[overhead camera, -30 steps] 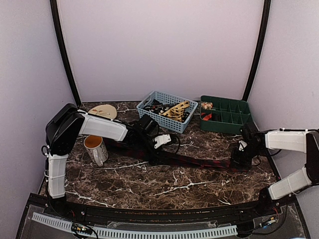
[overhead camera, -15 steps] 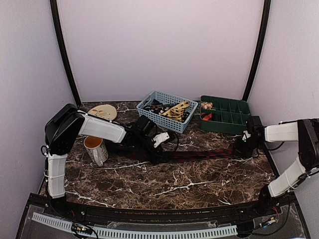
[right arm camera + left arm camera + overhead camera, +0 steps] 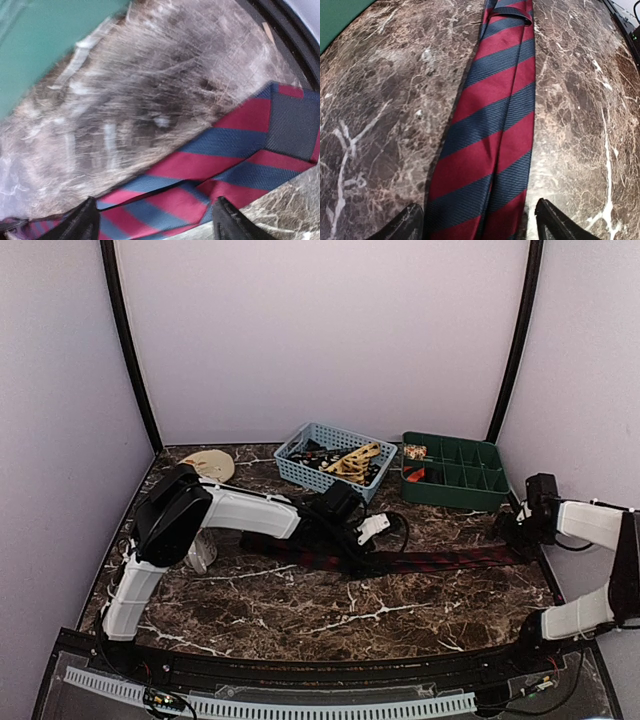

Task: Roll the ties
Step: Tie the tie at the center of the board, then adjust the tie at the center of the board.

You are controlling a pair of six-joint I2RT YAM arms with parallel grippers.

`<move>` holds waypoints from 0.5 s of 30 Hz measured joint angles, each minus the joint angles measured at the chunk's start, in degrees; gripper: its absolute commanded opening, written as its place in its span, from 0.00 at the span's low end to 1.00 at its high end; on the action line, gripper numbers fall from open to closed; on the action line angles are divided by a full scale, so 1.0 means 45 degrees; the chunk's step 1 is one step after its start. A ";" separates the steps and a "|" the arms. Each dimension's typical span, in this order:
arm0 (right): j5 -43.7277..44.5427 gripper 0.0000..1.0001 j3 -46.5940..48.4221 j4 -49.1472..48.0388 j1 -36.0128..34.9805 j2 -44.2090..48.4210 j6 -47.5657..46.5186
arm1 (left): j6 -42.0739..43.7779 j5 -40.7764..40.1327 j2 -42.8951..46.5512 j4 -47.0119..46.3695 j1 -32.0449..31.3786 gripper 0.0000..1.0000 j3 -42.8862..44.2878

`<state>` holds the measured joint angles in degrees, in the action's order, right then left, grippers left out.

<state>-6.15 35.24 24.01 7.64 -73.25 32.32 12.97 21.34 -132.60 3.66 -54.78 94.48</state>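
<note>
A tie (image 3: 440, 560) with red and navy diagonal stripes lies stretched out flat across the marble table (image 3: 300, 615). My left gripper (image 3: 362, 540) hangs low over its middle, open. In the left wrist view the tie (image 3: 490, 125) runs between the fingertips (image 3: 552, 227) without touching them, the left gripper (image 3: 480, 229) straddling it. My right gripper (image 3: 522, 530) is open at the tie's right end. In the right wrist view the tie's end (image 3: 235, 165) lies loose and slightly folded under the right gripper (image 3: 155, 225). A tan-gold tie (image 3: 352, 460) lies in the basket.
A blue basket (image 3: 300, 472) with several items stands at the back centre, with a green compartment tray (image 3: 468, 485) to its right. A tan round disc (image 3: 210, 464) lies at the back left. A mug (image 3: 200, 552) is partly hidden behind the left arm.
My right gripper has opened, let go of the tie's end, and drawn back to the right. My left arm has slid right along the tie, which now lies straighter.
</note>
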 measured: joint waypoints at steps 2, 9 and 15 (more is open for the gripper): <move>-0.0369 0.87 -0.0087 -0.0068 -0.0019 0.0792 -0.0112 | -0.0039 -0.0141 0.0180 0.0078 0.0146 0.99 -0.0175; -0.2254 0.86 0.0136 -0.0903 -0.1117 0.2229 -0.0831 | -0.0053 -0.0525 0.3929 -0.0733 0.1384 0.99 -0.3861; -0.3725 0.75 0.0321 -0.2069 -0.3036 0.2089 -0.1579 | 0.0408 -0.0544 0.6353 -0.0661 0.2545 0.83 -0.4629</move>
<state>-22.92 36.69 14.70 -6.02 -63.86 25.21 14.81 18.90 -104.01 0.69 -43.33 73.65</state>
